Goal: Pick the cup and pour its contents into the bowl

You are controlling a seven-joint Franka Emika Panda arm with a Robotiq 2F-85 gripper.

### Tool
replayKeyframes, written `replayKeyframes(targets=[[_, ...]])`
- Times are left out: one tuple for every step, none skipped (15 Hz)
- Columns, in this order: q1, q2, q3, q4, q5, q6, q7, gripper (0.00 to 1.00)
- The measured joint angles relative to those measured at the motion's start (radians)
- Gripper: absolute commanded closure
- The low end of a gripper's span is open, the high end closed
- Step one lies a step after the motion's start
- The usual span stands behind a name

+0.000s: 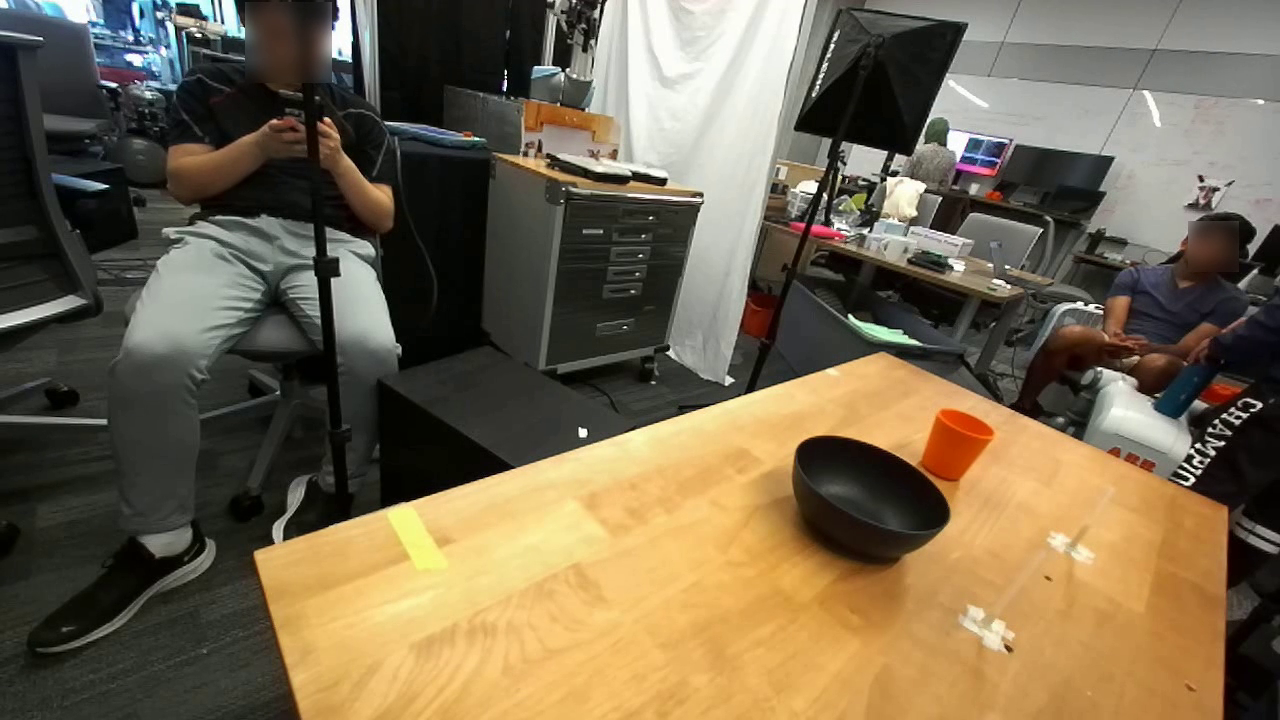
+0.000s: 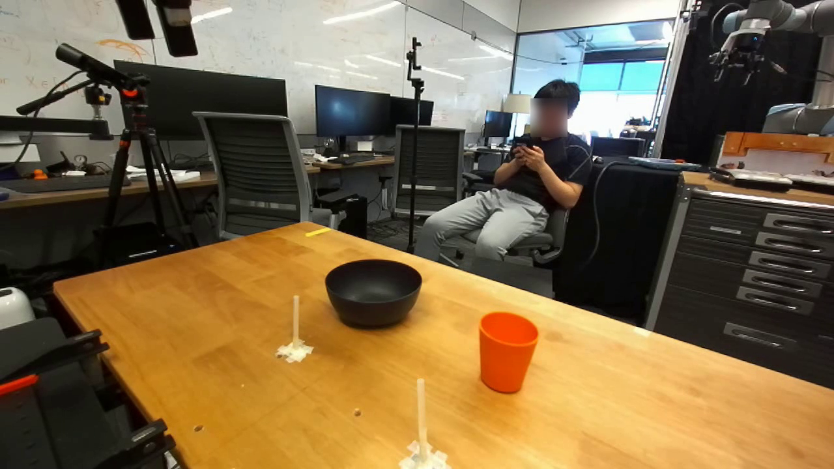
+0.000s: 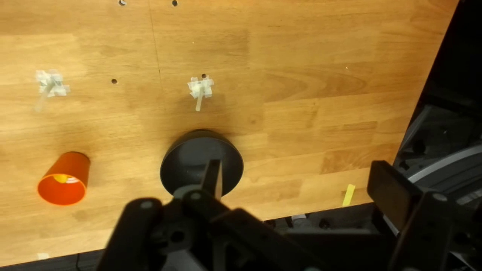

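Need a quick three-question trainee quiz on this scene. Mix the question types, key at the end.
1. True or false: the orange cup stands upright on the table, apart from the black bowl.
2. Multiple choice. In the wrist view, the tool is:
a) closed on the cup
b) open, holding nothing
c) closed, holding nothing
3. Fill in: in the wrist view, the contents of the cup look ___ and white.

Key: 1 true; 2 b; 3 yellow.
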Motion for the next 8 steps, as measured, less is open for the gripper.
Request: replayKeyframes(targets=[[-0.006, 0.001, -0.001, 0.008, 0.000, 0.000, 0.003, 0.00], [-0.013, 0.003, -0.004, 0.020, 0.000, 0.000, 0.007, 0.00], [-0.020, 0.008, -0.011, 0.037, 0.000, 0.000, 0.011, 0.00], [-0.026, 0.016, -0.020, 0.059, 0.000, 0.000, 0.014, 0.00], [-0.031, 0.026, -0.032, 0.082, 0.000, 0.000, 0.016, 0.00], [-0.036, 0.038, -0.044, 0.107, 0.000, 0.000, 0.018, 0.00], [-0.041, 0.054, -0.056, 0.133, 0.000, 0.000, 0.020, 0.00], [-0.048, 0.073, -0.066, 0.161, 0.000, 0.000, 0.021, 0.00]])
